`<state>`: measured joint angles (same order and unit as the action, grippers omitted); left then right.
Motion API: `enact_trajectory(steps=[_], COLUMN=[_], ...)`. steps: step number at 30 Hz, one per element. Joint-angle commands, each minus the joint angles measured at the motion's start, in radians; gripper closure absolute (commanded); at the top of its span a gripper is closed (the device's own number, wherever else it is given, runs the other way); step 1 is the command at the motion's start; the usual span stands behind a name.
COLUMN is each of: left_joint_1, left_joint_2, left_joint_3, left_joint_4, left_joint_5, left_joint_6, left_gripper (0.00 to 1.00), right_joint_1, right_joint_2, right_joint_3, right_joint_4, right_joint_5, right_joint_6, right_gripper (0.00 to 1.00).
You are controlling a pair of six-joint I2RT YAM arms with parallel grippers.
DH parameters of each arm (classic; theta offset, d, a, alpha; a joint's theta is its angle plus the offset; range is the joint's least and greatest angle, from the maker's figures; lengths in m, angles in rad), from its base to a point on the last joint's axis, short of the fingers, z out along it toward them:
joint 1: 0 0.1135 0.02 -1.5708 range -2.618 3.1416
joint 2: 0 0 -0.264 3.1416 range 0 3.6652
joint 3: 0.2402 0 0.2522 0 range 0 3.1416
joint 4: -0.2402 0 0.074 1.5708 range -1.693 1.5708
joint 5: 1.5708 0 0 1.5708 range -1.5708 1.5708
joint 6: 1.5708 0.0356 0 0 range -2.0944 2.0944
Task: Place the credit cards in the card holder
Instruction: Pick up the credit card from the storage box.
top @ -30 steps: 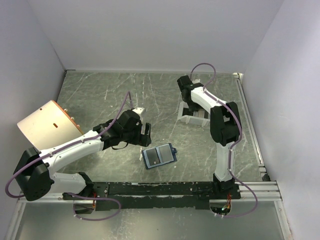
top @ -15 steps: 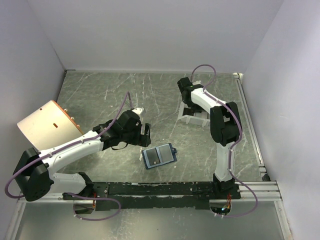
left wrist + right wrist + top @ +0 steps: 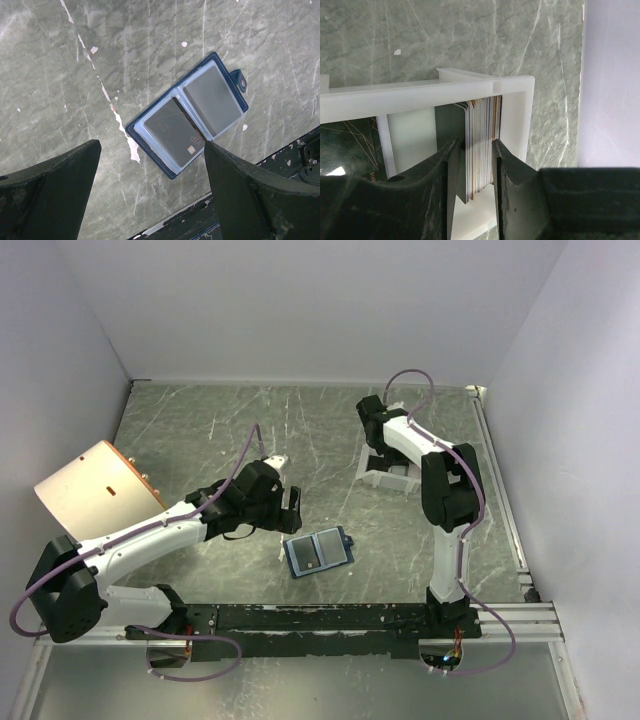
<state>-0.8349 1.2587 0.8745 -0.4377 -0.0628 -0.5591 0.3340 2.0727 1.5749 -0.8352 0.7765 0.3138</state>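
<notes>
The dark blue card holder (image 3: 318, 552) lies open on the table; in the left wrist view (image 3: 220, 95) a dark card (image 3: 172, 131) sits in its left pocket. My left gripper (image 3: 287, 503) is open and empty, hovering just left of it, the holder between its fingers in its own view (image 3: 150, 150). My right gripper (image 3: 384, 453) reaches down into the white tray (image 3: 372, 478). In its wrist view the gripper (image 3: 477, 147) is closing around a stack of credit cards (image 3: 482, 145) standing on edge against the tray's (image 3: 420, 95) right wall.
A tan box with a copper edge (image 3: 95, 490) stands at the far left. A black rail (image 3: 330, 618) runs along the near edge below the card holder. White walls close in the table at the back and on both sides.
My right gripper has shifted very slightly at the tray. The left arm and the card holder have not moved.
</notes>
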Motion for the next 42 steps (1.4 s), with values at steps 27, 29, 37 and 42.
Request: enact_trajectory(steps=[27,29,37,42], left_joint_1=[0.005,0.005,0.005,0.004], left_joint_2=[-0.012,-0.012,-0.012,-0.013], left_joint_3=[0.000,0.001,-0.002,-0.006], left_joint_4=[0.016,0.018,0.018,0.020], left_joint_5=[0.025,0.027,0.025,0.027], left_joint_6=[-0.009,-0.009,-0.010,-0.010], left_gripper=[0.04,0.04,0.04,0.04], right_joint_1=[-0.031,-0.031,-0.031,-0.031], right_joint_2=[-0.048,-0.047,-0.078,-0.083], right_joint_3=[-0.029,-0.028,-0.017,-0.016], right_joint_4=[0.038,0.038,0.033,0.037], right_joint_5=[-0.007,-0.006,-0.006,-0.007], right_joint_6=[-0.003,-0.001,0.000,-0.002], right_gripper=[0.78,0.78,0.79,0.81])
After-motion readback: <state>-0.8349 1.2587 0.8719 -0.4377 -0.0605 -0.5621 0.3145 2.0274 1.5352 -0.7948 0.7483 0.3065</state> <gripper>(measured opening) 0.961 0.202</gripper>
